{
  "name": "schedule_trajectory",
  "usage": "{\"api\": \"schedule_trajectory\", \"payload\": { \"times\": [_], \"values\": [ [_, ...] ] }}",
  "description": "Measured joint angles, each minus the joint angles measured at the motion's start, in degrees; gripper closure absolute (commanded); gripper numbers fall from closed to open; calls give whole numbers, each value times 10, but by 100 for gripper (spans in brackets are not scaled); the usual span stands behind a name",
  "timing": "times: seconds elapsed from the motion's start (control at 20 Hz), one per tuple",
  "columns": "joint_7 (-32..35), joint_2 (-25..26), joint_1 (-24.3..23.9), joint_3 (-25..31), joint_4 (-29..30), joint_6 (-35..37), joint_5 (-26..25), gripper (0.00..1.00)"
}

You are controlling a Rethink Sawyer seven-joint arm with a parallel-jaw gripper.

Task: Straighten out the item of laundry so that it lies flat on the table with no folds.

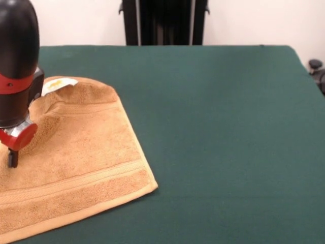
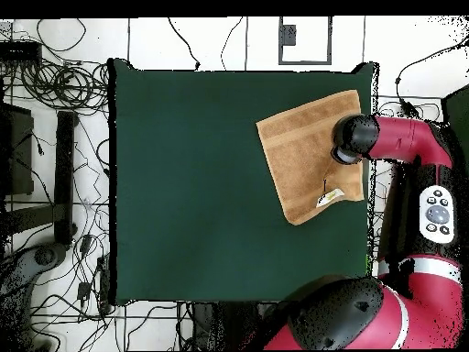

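The gripper [image 1: 12, 158] is over the towel [image 1: 86, 152] near its white label [image 1: 58, 84]; whether it is pinching cloth I cannot tell. Since the towel is lying at the table [image 1: 218, 127] edge, a pull outward risks dragging it off or bunching the fold beside the label.

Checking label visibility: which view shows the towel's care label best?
Front view: the label lies large and white on the towel at its far edge, beside the arm. Overhead shows it only as a small pale sliver near the towel's corner.

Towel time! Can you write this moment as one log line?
towel: spread, far corner rumpled | label: showing | gripper: over towel | table: green
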Motion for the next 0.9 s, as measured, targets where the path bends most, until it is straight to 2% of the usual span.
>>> {"api": "schedule_trajectory", "payload": {
  "times": [0.3, 0.55, 0.9],
  "values": [
    [0, -18, 10, -15, 16, 0, 1, 0],
    [0, -51, 18, -25, 46, 2, 17, 0],
    [0, -69, 20, -27, 56, 7, 36, 0]
  ]
}}
